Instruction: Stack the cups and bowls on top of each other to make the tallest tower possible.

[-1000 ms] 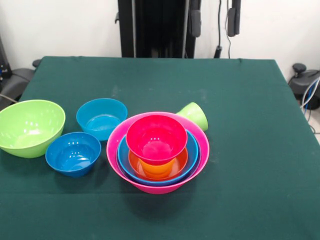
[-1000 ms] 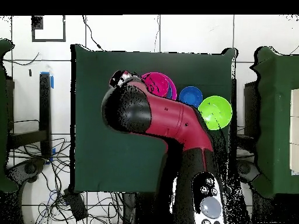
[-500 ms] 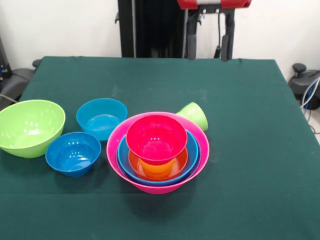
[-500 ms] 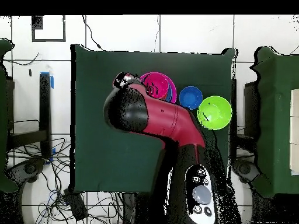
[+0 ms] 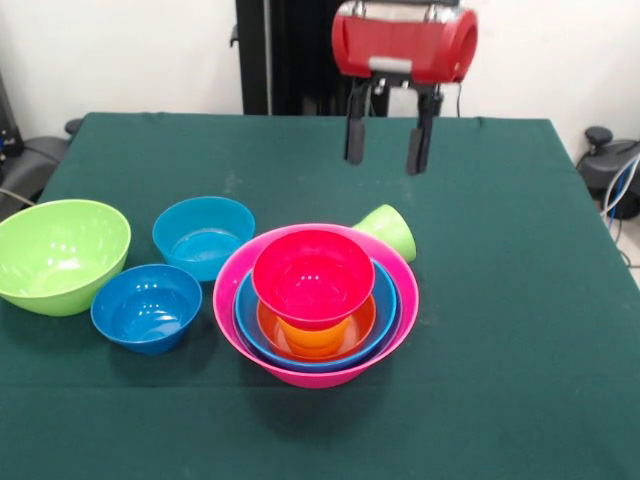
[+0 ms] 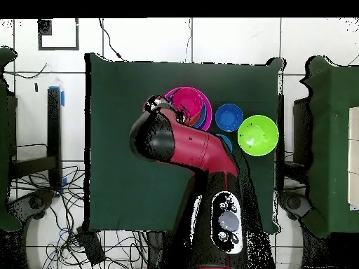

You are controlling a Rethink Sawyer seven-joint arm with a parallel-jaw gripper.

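Note:
The tower stands at the table's middle front: a big pink bowl holds a blue bowl, an orange bowl, an orange cup and a red-pink bowl on top. A lime green cup lies on its side behind the pink bowl's rim. A big lime green bowl, a sky blue bowl and a dark blue bowl stand to the left. My gripper hangs open and empty above the table, behind the green cup. In the overhead view the arm hides part of the pink bowl.
The green table cloth runs on below the tower. A black pedestal stands behind the table. Cables and dark chairs sit off both table sides.
The gripper has come down from the top edge into full view, towards the green cup. The bowls and cups have not moved.

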